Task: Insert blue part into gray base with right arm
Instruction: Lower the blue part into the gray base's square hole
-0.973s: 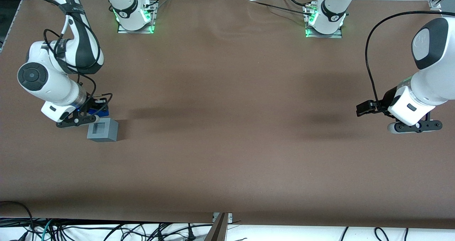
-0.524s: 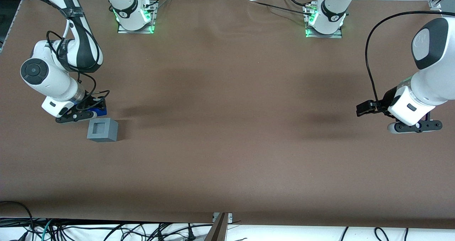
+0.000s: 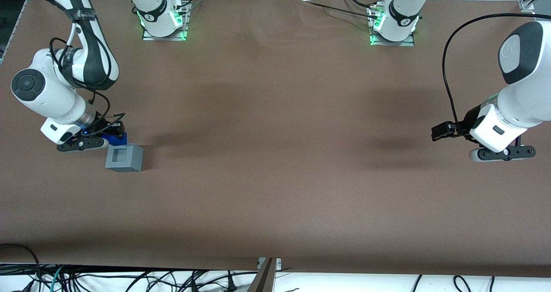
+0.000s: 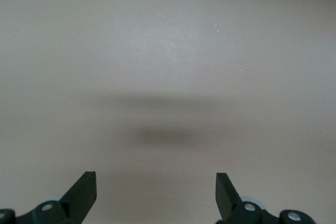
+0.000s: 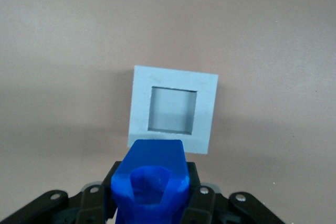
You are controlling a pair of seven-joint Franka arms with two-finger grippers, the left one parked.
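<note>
The black two-finger gripper (image 3: 112, 133) of the white jointed right arm (image 3: 64, 76) was clamped on the small bright-blue plastic block (image 3: 116, 139), its jaws pressed against two flanks of that blue part (image 5: 151, 182) and carrying it clear of the brown table covering (image 3: 275, 154). Seen from the wrist, the block's hollow, notched end faced the camera between the black fingers (image 5: 197, 195), and nothing else touched it.

In the front view the gripper hung toward the working arm's end of the table, at about 11 o'clock from the light-gray plastic cube (image 3: 124, 157), a little farther from the front camera than the cube and just beside it. The blue part sat at the cube's upper edge in that view, near but not over the opening; whether it touched the gray face could not be told from there. The wrist view showed a thin strip of gray edge between the block and the recess.

The gray base (image 5: 173, 109) stood flat on the covering with its square recess (image 5: 173, 110) facing up. The recess held nothing: its pale floor and shadowed inner walls were fully visible. The cube was turned slightly, its sides not square with the table's edges.

The silver wrist collar (image 3: 86, 116) showed above the gripper, a black cable (image 3: 112, 119) looping just beside it
</note>
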